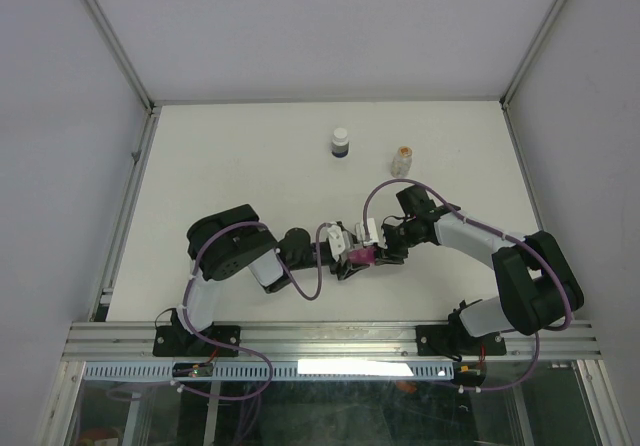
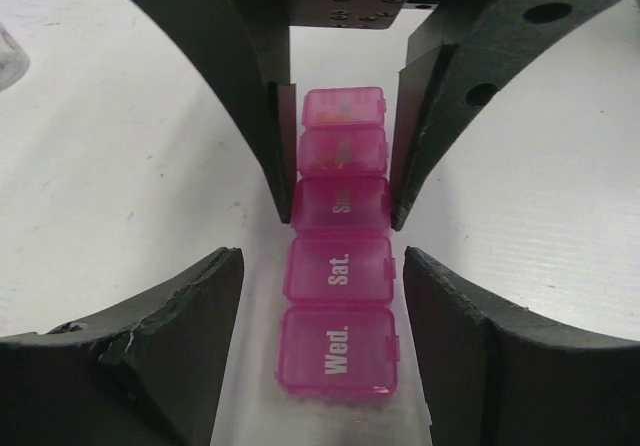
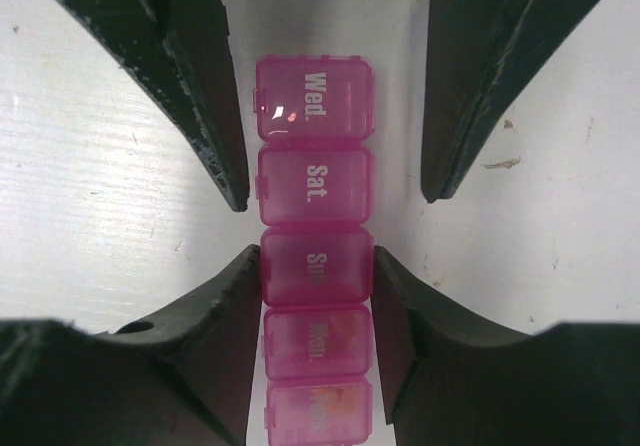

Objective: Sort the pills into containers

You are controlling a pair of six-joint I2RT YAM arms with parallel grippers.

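The pink pill-organizer strip (image 1: 360, 256) is held tilted above the white table between my two grippers, all lids shut. In the right wrist view its compartments read Wed., Sat., Sun. (image 3: 315, 264), Mon., Tues.; orange pills (image 3: 347, 330) show through the Mon. and Tues. lids. My right gripper (image 3: 316, 261) is shut on the Sun. compartment, fingers pressed to both sides. My left gripper (image 2: 322, 266) is open and straddles the Wed. (image 2: 338, 352) and Sat. end, with a gap on each side. In the top view the left gripper (image 1: 343, 248) and right gripper (image 1: 383, 246) meet over the strip.
A dark bottle with a white cap (image 1: 340, 144) and a small clear vial with an orange cap (image 1: 402, 159) stand upright at the back of the table. Grey walls enclose the table (image 1: 230, 166) on the left, right and far sides.
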